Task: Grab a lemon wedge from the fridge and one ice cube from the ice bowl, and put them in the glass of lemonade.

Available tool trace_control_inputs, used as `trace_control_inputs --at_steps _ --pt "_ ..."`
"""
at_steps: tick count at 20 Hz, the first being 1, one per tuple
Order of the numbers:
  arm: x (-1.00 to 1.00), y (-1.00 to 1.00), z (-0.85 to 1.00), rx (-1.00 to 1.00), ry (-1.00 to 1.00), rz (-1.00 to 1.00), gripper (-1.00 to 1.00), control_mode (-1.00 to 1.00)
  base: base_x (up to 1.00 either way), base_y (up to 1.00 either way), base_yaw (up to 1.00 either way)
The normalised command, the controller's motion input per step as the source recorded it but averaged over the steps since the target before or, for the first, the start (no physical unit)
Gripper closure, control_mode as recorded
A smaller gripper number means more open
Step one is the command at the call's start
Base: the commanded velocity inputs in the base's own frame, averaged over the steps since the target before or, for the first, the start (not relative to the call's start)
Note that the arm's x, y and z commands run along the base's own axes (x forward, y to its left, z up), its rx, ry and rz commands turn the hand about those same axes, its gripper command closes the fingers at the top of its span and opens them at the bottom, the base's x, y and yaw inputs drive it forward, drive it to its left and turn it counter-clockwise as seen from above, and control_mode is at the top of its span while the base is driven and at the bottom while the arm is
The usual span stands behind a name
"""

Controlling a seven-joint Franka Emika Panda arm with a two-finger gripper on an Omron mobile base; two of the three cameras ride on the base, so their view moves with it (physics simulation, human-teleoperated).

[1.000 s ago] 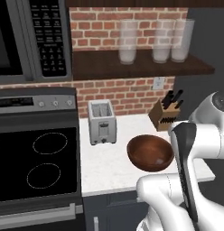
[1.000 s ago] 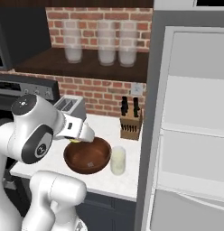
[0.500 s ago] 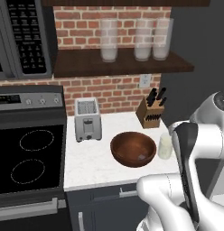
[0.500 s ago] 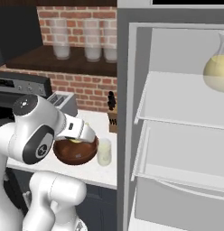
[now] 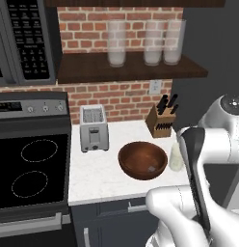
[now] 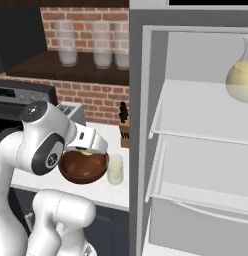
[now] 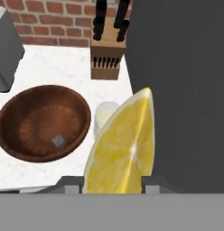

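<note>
My gripper (image 7: 111, 184) is shut on the lemon wedge (image 7: 123, 144), a yellow slice that stands large in the hand view. It hangs above the counter, over the gap between the wooden ice bowl (image 7: 44, 122) and the dark fridge (image 7: 181, 90). A small pale ice cube (image 7: 58, 141) lies in the bowl. Just right of the bowl stands the glass of lemonade (image 7: 106, 116). From the right base, the gripper (image 6: 87, 150) sits above the bowl (image 6: 83, 167), close to the glass (image 6: 115, 169). The fridge (image 6: 206, 130) stands open with white shelves. The left base view shows bowl (image 5: 142, 160) and glass (image 5: 177, 157).
A pitcher of yellow liquid (image 6: 241, 75) stands on the upper fridge shelf. A knife block (image 5: 160, 120) and toaster (image 5: 94, 128) sit at the back of the counter. The stove (image 5: 30, 169) is to the left. Tall frosted glasses (image 5: 145, 43) line the wall shelf.
The whole scene has shifted as the base drove: counter things slid left, and the open fridge interior came into the right base view. The arm's pose has changed a little.
</note>
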Motion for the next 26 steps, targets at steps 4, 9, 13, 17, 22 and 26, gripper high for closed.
trace_control_inputs --at_steps 4,9,13,17,22,26 --pt "0.59 -0.22 -0.21 0.0 0.21 0.0 1.0 -1.0 0.0 0.0 0.0" --pt "0.41 -0.27 -0.28 0.04 0.32 0.0 1.0 -1.0 0.0 0.0 0.0" --pt "0.12 -0.09 -0.34 0.04 0.27 0.0 1.0 -1.0 0.0 0.0 0.0" --pt "0.06 0.03 -0.19 0.04 0.08 0.03 1.0 -1.0 0.0 0.0 0.0" --pt "0.19 0.13 -0.28 0.03 0.07 0.03 1.0 -1.0 0.0 0.0 0.0" --pt "0.23 0.03 -0.27 0.04 0.08 0.01 1.0 -1.0 0.0 0.0 0.0"
